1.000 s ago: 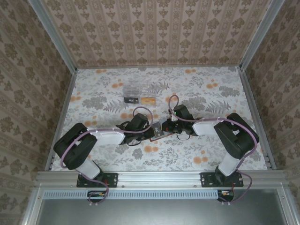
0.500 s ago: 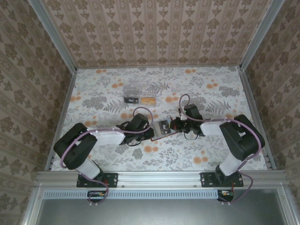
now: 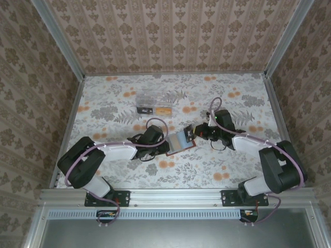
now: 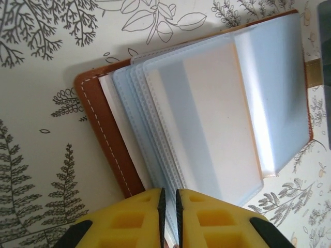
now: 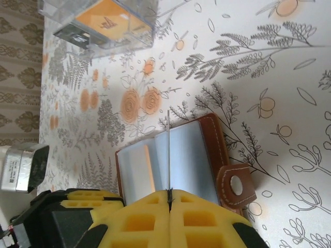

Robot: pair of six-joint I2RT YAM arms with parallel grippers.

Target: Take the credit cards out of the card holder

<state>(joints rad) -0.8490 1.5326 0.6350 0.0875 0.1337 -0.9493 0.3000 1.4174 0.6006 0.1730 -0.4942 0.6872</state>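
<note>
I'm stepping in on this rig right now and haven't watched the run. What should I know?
Left gripper: shut on the clear sleeves of the card holder, which lies open on the table.
Right gripper: shut on a thin card, seen edge-on over the open holder.
Done: one card gripped; it is fully out.
Left: set it down, then check the other sleeves.
</note>
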